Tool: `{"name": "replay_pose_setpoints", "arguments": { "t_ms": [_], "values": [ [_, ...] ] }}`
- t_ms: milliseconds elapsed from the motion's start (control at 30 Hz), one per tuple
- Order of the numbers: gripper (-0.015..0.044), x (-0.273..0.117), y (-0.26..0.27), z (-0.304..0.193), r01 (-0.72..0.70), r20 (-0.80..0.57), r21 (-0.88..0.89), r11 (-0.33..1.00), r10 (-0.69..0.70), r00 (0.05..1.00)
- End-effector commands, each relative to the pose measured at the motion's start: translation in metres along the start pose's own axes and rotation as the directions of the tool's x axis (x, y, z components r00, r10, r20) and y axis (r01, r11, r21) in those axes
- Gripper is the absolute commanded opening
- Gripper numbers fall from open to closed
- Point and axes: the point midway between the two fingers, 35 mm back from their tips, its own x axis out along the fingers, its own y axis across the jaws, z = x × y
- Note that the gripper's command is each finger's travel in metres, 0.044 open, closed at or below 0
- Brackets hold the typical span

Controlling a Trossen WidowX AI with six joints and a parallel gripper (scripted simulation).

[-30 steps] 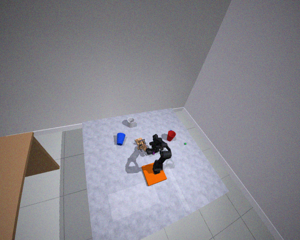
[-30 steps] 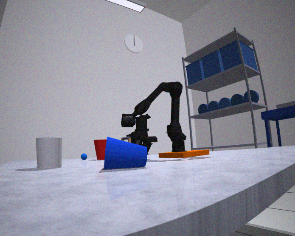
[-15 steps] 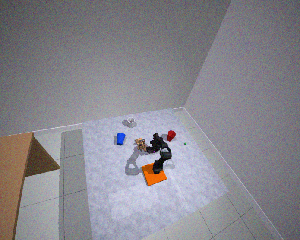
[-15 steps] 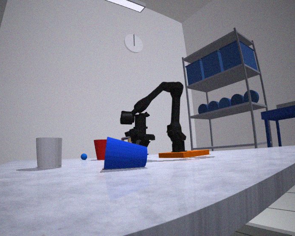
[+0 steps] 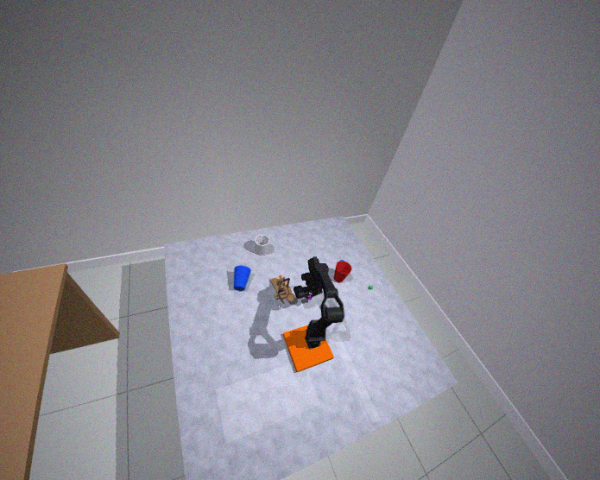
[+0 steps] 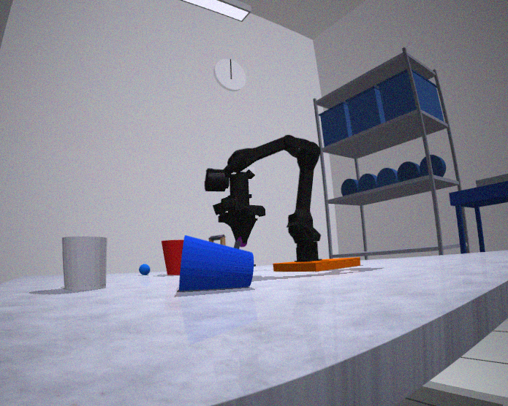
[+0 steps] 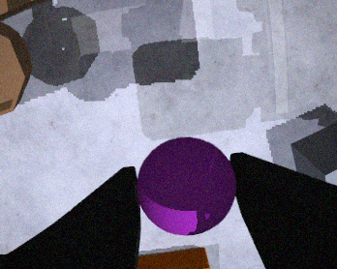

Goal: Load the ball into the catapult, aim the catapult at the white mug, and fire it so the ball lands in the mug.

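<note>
Claw (image 5: 309, 294) (image 6: 240, 242) (image 7: 184, 172): closed to a partial gap, one finger against each side of the purple ball (image 5: 310, 297) (image 6: 241, 243) (image 7: 187, 186). Ball is lower centre in the wrist view; exterior view puts it off the tabletop, at the fingertips.

Wooden catapult (image 5: 281, 288) (image 6: 219, 239) (image 7: 4, 70): just left of the claw in the top view, upper left corner in the wrist view; not yet loaded.

Risks, my judgement: the round ball touches each finger over a small patch, so a jerk or a bump on the catapult frame could squeeze it out. A low sideways approach could shove the catapult off its aim. Release off-centre would let the ball roll away.

Containers: white mug (image 5: 262, 241) (image 6: 84, 263), upright, above the catapult in the top view; no ball made out inside, interior too small to be certain. Blue cup (image 5: 242, 278) (image 6: 217, 265), on its side, left of the catapult; contents not visible. Red cup (image 5: 342, 271) (image 6: 172, 257), right of the arm; contents cannot be told.
</note>
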Motion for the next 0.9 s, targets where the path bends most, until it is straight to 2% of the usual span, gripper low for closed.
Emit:
{"name": "replay_pose_setpoints", "arguments": {
  "t_ms": [0,200,867],
  "values": [
    [0.0000,-0.020,0.001,-0.002,-0.001,0.000,-0.013,1.000,0.001,1.000],
    [0.0000,-0.043,0.004,-0.008,-0.004,-0.013,-0.023,1.000,0.003,1.000],
    [0.0000,-0.025,0.049,0.031,-0.025,-0.209,-0.103,0.994,0.003,0.978]
  ]
}}
